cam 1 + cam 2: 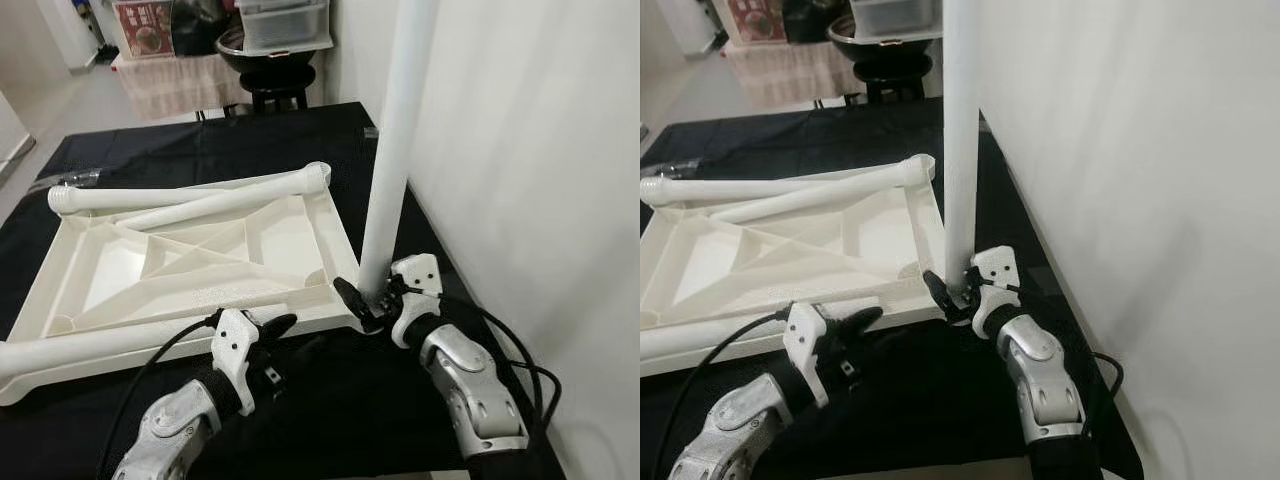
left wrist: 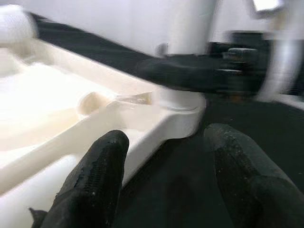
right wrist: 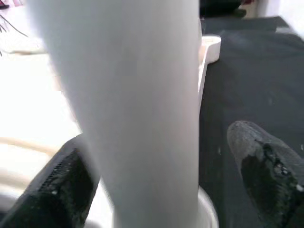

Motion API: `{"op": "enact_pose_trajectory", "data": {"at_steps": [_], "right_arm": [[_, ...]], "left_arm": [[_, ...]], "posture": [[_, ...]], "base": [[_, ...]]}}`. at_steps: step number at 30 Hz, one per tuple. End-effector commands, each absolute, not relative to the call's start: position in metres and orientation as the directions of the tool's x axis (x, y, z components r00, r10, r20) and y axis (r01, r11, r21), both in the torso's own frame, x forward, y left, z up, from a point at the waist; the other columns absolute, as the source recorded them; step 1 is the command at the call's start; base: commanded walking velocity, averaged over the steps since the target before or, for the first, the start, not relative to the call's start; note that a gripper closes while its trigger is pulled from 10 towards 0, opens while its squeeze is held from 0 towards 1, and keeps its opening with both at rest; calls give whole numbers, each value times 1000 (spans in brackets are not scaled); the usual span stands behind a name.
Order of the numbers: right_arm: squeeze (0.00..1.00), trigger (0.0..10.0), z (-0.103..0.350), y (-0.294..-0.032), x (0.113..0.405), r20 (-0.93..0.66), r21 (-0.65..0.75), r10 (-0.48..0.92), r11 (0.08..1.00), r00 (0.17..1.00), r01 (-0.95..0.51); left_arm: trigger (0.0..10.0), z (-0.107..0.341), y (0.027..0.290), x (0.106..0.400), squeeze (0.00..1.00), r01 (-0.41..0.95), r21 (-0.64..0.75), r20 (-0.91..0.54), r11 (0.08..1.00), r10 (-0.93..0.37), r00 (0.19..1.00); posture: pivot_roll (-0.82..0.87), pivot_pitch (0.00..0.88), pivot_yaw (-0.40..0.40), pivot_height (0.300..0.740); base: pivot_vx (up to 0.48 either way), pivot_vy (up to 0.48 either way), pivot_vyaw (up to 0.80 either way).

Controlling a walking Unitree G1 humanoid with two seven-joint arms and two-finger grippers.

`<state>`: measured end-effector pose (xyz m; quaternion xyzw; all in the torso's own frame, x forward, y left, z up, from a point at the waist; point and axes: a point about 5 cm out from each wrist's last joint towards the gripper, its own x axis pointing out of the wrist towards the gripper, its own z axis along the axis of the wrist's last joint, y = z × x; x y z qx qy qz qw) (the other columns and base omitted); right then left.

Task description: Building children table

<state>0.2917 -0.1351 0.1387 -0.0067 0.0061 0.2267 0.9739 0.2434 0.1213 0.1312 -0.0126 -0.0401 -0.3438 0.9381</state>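
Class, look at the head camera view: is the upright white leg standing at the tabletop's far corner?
No: the upright leg stands at the tabletop's near right corner.

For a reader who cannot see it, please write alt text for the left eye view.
A white table leg stands upright in the near right corner socket of an upside-down white tabletop lying on a black cloth, with the right claw around its base. The left claw sits at the tabletop's near edge. Three more legs lie across the tabletop.
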Motion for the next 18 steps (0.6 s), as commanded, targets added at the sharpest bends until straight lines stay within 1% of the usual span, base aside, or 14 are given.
{"op": "enact_pose_trajectory", "data": {"at_steps": [1, 2, 3, 6, 7, 8, 9, 10, 12, 15, 18], "right_arm": [[1000, 10000, 135, -139, 280, -28, 13, 436, 900, 900, -435], [918, 10000, 133, -144, 271, -28, 24, 430, 903, 903, -429], [918, 10000, 132, -147, 266, -27, 30, 428, 904, 903, -427], [918, 10000, 132, -147, 266, -27, 30, 428, 904, 903, -427], [573, 10000, 130, -150, 261, -28, 37, 428, 903, 903, -427], [0, 10000, 128, -153, 257, -29, 47, 432, 902, 902, -430], [0, 10000, 128, -155, 254, -25, 62, 440, 897, 898, -438], [0, 10000, 128, -155, 254, -25, 62, 440, 897, 898, -438], [0, 10000, 129, -158, 248, -14, 78, 452, 890, 892, -449], [0, 10000, 130, -159, 246, -11, 80, 452, 890, 892, -450], [0, 10000, 132, -162, 242, -22, 76, 437, 897, 899, -435]], "left_arm": [[10000, 133, 131, 243, 0, 585, 48, 68, 810, -587, 807], [10000, 137, 137, 244, 0, 536, 76, 71, 841, -541, 838], [10000, 140, 141, 244, 0, 503, 91, 75, 860, -509, 857], [10000, 140, 141, 244, 0, 503, 91, 75, 860, -509, 857], [10000, 143, 146, 244, 0, 469, 113, 79, 876, -478, 875], [10000, 145, 152, 245, 0, 428, 116, 88, 896, -438, 894], [10000, 146, 157, 245, 0, 387, 106, 83, 916, -396, 915], [10000, 146, 157, 245, 0, 387, 106, 83, 916, -396, 915], [10000, 140, 159, 243, 0, 357, 59, 30, 932, -359, 933], [10000, 136, 159, 242, 0, 347, 41, 10, 937, -348, 937], [10000, 128, 156, 241, 0, 284, -10, -17, 959, -284, 959]], "posture": [[-104, 80, 32, 740], [-105, 81, 32, 740], [-105, 81, 32, 740], [-105, 81, 32, 740], [-105, 85, 30, 740], [-103, 88, 32, 740], [-103, 94, 33, 740], [-103, 94, 33, 740], [-109, 100, 31, 740], [-118, 103, 30, 740], [-132, 110, 33, 740]], "base": [[0, 0, 0], [0, 0, 0], [0, 0, 0], [0, 0, 0], [0, 0, 0], [0, 0, 0], [0, 0, 0], [0, 0, 0], [0, 0, 0], [0, 0, 0], [0, 0, 0]]}}
